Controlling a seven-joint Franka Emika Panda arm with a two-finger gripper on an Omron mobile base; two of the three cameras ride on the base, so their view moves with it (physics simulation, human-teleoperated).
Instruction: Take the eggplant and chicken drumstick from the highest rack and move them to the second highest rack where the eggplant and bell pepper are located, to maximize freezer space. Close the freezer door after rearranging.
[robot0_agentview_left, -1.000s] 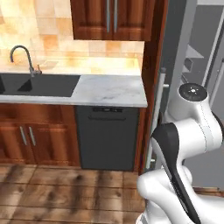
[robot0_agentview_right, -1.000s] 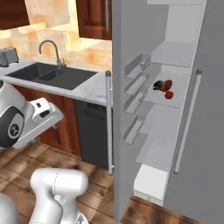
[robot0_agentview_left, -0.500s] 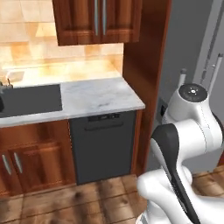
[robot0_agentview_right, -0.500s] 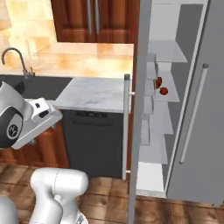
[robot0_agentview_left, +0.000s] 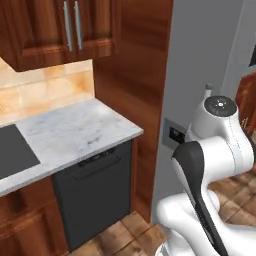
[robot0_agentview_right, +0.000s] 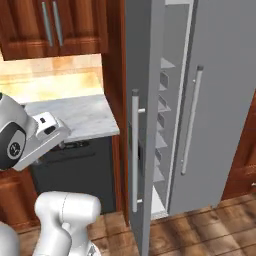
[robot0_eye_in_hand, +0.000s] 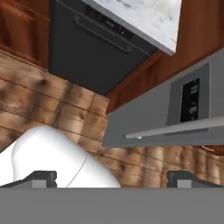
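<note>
The gripper (robot0_eye_in_hand: 112, 177), seen from the hand camera, has its two dark fingertips (robot0_eye_in_hand: 41, 177) spread wide at the bottom corners of that view, with nothing between them. It looks down at a wooden plank floor (robot0_eye_in_hand: 39, 96), with the freezer door close by.

The freezer door (robot0_agentview_right: 144, 125) stands open in the right base view, a tall grey panel seen nearly edge-on, its long vertical handle (robot0_agentview_right: 135, 150) facing the camera. Behind it the freezer interior (robot0_agentview_right: 172, 100) shows as a narrow slot lined with pale door shelves (robot0_agentview_right: 161, 130) stacked one above another. The racks themselves are too hidden by the door to tell what lies on them; neither the eggplant nor the chicken drumstick can be made out. To the right, the neighbouring grey door (robot0_agentview_right: 220, 110) is closed, its own handle (robot0_agentview_right: 189, 120) running down its left edge.

In the hand view the freezer door appears as a grey slab with a dark dispenser panel (robot0_eye_in_hand: 191, 99).

Left of the freezer, a marble counter (robot0_agentview_left: 75, 130) sits over a dark dishwasher (robot0_agentview_left: 95, 195), under wooden wall cabinets (robot0_agentview_left: 60, 30). The robot's white arm (robot0_agentview_left: 210, 155) rises at the near right of the left base view, beside the grey freezer wall (robot0_agentview_left: 200, 65).
</note>
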